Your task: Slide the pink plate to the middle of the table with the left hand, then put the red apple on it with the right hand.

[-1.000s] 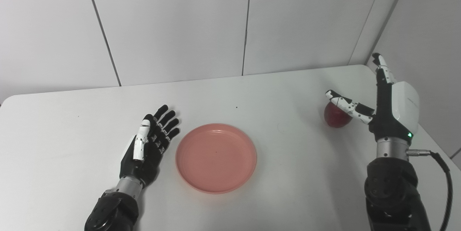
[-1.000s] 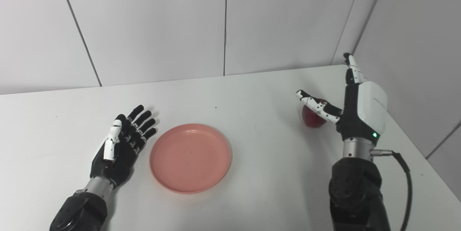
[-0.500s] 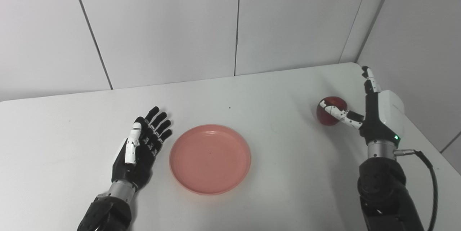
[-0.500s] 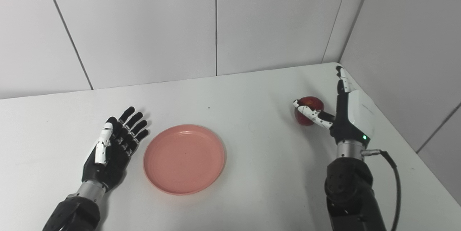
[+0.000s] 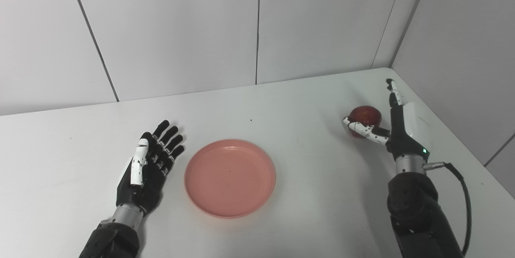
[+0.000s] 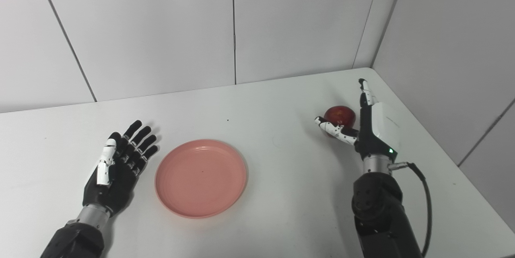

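Left hand (image 5: 149, 165) flat beside plate (image 5: 230, 177), fingers spread, holding nothing. Right hand (image 5: 396, 125) unclenched at apple (image 5: 364, 116): thumb in front, fingers upright behind; contact unclear.

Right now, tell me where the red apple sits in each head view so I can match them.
Left eye view: red apple at far right, beside the open right hand.
Right eye view: red apple right of centre, nearer the middle.
Shared landmark: the pink plate, left of the apple in both.
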{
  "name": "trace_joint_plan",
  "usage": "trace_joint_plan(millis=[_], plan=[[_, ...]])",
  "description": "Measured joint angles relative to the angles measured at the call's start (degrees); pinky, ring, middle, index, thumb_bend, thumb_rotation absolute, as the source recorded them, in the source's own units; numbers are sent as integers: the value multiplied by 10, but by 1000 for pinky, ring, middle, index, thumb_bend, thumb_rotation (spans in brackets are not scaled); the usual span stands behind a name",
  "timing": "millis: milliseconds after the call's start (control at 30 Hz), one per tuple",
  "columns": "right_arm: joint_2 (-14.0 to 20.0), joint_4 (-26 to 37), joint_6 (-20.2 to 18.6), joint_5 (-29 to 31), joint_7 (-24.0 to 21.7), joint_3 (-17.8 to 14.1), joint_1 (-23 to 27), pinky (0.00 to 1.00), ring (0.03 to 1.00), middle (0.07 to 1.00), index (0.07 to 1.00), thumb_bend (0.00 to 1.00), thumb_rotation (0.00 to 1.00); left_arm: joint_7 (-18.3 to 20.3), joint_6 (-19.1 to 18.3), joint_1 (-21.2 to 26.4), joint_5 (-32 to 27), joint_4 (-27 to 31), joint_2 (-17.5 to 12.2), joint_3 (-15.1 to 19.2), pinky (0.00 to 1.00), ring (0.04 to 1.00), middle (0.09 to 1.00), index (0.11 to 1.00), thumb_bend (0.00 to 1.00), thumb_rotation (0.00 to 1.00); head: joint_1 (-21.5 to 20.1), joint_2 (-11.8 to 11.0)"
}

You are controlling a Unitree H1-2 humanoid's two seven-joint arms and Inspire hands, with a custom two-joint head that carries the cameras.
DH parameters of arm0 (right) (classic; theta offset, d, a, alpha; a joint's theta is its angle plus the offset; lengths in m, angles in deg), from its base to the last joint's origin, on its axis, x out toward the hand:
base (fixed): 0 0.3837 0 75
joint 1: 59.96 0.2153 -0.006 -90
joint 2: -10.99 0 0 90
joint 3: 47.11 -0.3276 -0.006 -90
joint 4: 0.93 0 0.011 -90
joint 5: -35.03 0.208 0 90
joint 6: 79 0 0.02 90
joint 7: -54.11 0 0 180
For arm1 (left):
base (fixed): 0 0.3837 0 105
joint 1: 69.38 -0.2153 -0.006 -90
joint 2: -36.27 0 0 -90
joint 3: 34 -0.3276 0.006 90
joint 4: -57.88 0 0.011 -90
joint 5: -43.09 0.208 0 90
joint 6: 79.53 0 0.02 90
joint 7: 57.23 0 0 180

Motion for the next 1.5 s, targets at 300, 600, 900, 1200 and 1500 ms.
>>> trace_joint_plan(millis=[300, 600, 900, 1200, 1500], plan=[[0, -27, 0, 7, 0, 11, 13, 736, 855, 913, 933, 1000, 496, 2, 0, 0, -4, 1, -3, 0, 932, 920, 926, 907, 375, 1000, -1, 4], [3, -55, -3, 7, 0, 16, 27, 726, 846, 898, 917, 1000, 470, 2, -1, 0, -4, 1, -4, 0, 935, 918, 925, 907, 365, 1000, 0, 7], [5, -71, -12, 14, 0, 15, 33, 723, 836, 883, 900, 1000, 419, 2, -3, 0, -4, 2, -4, 1, 937, 922, 927, 909, 367, 1000, 0, 11], [13, -87, -14, 33, 0, 10, 36, 733, 843, 886, 897, 1000, 392, 2, -6, 0, -4, 3, -5, 1, 935, 920, 926, 909, 366, 1000, 1, 12], [20, -87, -26, 46, 0, 7, 38, 731, 818, 853, 858, 999, 365, 2, -6, 0, -4, 4, -5, 1, 936, 919, 926, 909, 368, 1000, 2, 12]])
